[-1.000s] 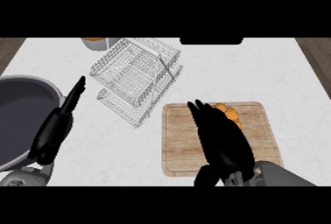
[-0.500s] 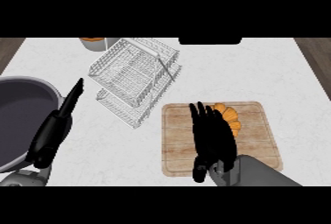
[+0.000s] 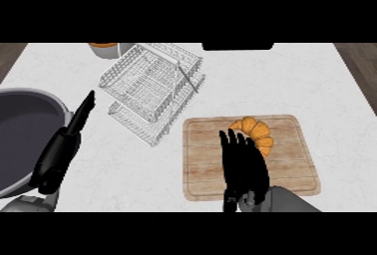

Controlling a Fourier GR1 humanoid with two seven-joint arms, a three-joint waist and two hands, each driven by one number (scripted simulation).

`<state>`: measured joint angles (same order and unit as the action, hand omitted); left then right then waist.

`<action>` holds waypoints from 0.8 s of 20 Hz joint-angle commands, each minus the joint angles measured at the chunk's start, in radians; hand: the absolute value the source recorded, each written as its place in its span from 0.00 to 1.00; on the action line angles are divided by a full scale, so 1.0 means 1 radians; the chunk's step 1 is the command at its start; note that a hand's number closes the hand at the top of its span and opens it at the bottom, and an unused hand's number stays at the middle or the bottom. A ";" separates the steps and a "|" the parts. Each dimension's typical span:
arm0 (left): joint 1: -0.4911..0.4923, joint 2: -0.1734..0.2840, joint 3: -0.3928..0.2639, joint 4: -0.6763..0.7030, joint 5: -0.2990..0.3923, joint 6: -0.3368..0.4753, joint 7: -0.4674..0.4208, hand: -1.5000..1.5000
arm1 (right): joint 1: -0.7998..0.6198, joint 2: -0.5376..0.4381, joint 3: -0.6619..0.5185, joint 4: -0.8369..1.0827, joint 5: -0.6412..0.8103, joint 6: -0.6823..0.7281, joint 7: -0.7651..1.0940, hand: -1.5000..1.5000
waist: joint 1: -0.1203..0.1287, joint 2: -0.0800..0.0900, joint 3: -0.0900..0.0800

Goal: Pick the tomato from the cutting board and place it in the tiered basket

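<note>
orange object (image 3: 254, 133): lower left part hidden behind the right robot hand (image 3: 243, 167); looks ridged, kind unclear
grey pot (image 3: 22, 134): cut off at the left edge
orange container (image 3: 103, 46): only its lower rim shows at the top

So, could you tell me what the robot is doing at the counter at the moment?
The right hand lies open over the wooden cutting board, fingers straight and pointing at the orange item on it, which looks more like a croissant than a tomato. Nothing is held yet. The wire tiered basket stands up and to the left. The left hand rests open beside a grey pot.
</note>
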<state>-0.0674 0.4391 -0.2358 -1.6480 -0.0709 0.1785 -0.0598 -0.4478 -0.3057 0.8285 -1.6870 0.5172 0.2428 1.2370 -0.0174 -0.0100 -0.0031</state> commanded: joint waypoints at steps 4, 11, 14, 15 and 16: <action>0.004 0.016 0.033 0.005 0.004 -0.016 -0.020 0.50 | 0.011 0.045 -0.043 -0.025 0.098 0.109 0.250 0.00 | 0.004 0.000 -0.001; -0.051 -0.025 0.034 0.054 -0.019 -0.004 -0.004 0.50 | 0.063 0.005 -0.081 -0.138 0.182 0.141 0.250 0.00 | -0.003 0.005 0.001; -0.032 -0.017 0.022 -0.010 -0.022 -0.017 0.040 0.50 | 0.088 0.020 -0.094 -0.150 0.189 0.186 0.250 0.00 | 0.007 0.004 0.001; -0.003 -0.006 0.038 0.005 -0.011 -0.029 -0.008 0.50 | 0.117 0.024 -0.099 -0.113 0.206 0.139 0.219 0.00 | 0.012 0.006 0.002; 0.054 -0.002 0.013 -0.035 -0.030 -0.026 -0.025 0.50 | 0.128 0.002 -0.132 -0.150 0.180 0.176 0.214 0.00 | 0.016 0.004 0.002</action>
<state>-0.0708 0.4303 -0.2125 -1.6529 -0.0879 0.1595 -0.0571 -0.3375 -0.3249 0.7249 -1.8068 0.7004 0.3078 1.2219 -0.0101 -0.0063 -0.0018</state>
